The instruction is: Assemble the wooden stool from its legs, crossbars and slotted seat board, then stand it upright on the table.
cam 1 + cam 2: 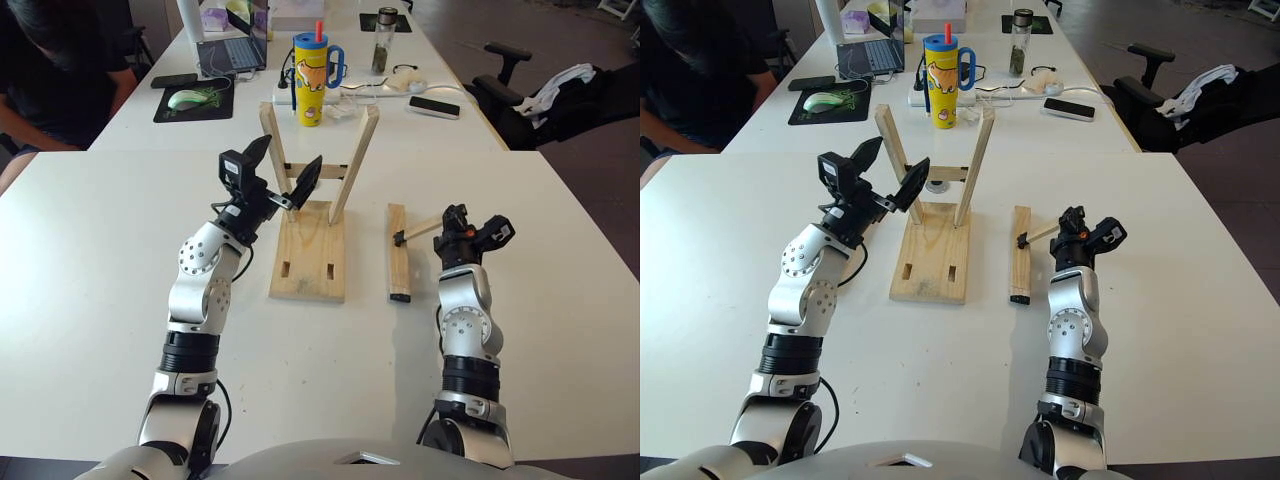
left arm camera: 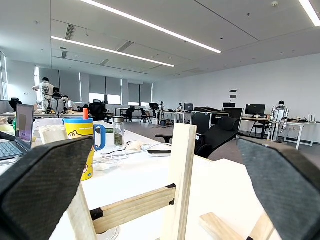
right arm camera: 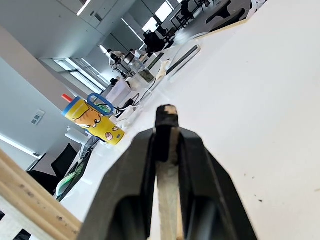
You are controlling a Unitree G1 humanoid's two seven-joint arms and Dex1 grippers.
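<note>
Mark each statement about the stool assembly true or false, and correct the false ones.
1. Two legs stand in the seat board, joined by a crossbar. True.
2. The left gripper is shut on a leg. False: it is open.
3. The right gripper holds a thin wooden stick. True.
4. The loose wooden piece lies left of the seat board. False: it lies to its right.
5. The yellow cup stands on the seat board. False: it stands behind it.

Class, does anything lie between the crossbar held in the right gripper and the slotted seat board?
Yes: a loose leg lies flat on the table between the crossbar in the right gripper and the seat board, beside the board's right edge.
</note>
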